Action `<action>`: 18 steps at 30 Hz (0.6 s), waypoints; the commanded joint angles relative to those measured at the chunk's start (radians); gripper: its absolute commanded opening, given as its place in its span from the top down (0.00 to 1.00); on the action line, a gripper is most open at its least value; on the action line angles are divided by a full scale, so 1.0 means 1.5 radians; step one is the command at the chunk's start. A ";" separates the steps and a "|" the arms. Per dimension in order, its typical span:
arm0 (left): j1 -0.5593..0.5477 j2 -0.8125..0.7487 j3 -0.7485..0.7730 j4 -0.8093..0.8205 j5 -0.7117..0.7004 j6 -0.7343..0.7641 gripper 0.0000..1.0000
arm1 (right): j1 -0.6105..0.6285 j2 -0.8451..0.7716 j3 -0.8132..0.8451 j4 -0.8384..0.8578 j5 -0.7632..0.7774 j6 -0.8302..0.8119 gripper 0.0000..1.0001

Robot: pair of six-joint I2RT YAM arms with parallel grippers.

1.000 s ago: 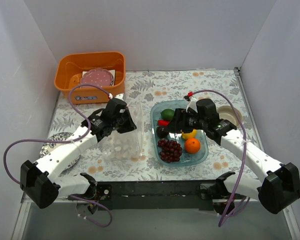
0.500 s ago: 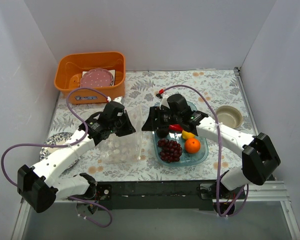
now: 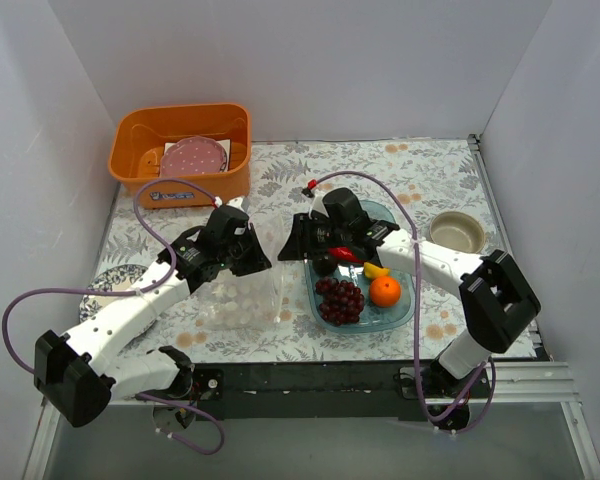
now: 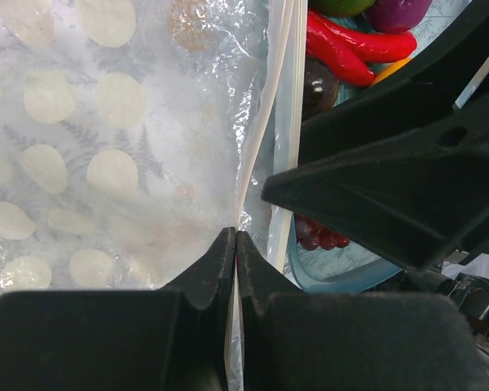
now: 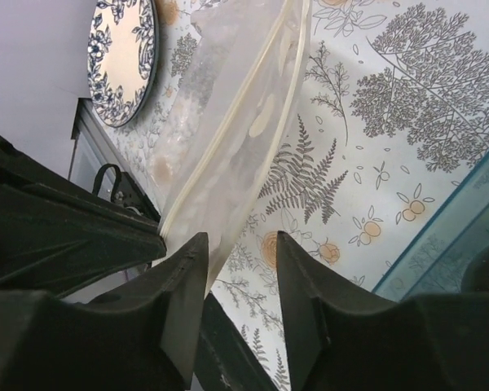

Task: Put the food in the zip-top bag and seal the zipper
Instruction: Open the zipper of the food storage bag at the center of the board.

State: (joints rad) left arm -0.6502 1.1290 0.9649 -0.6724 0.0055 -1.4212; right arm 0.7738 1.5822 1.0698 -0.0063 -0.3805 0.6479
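Clear crinkly zip-top bag (image 3: 242, 300), whitish zipper (image 4: 263, 138) parted

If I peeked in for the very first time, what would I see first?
Probably the clear bag mid-table, with both grippers at it: the left gripper pinches its edge, and the right gripper is open beside it. Next comes the blue tray to the right, bright with grapes and an orange.

No writing can be read in any view. The orange basket (image 3: 140, 160) has a dark label (image 3: 170, 197) on its front wall (pale marks on it, too small to make out).
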 commanded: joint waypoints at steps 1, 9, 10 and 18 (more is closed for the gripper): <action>-0.002 -0.029 -0.003 -0.002 0.010 -0.004 1.00 | 0.003 0.017 0.010 0.056 -0.028 0.010 0.70; -0.002 -0.033 0.074 -0.132 -0.136 -0.022 1.00 | 0.003 0.050 0.031 -0.046 0.076 0.004 0.94; -0.002 -0.040 0.097 -0.147 -0.152 -0.022 1.00 | 0.003 0.054 0.034 -0.057 0.086 0.004 0.94; -0.001 -0.071 0.188 -0.266 -0.277 -0.025 1.00 | 0.004 0.098 0.056 -0.086 0.115 0.013 0.96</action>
State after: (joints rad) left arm -0.6502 1.0565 1.1744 -0.9424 -0.2642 -1.4555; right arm 0.7746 1.7081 1.1042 -0.1066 -0.2459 0.6655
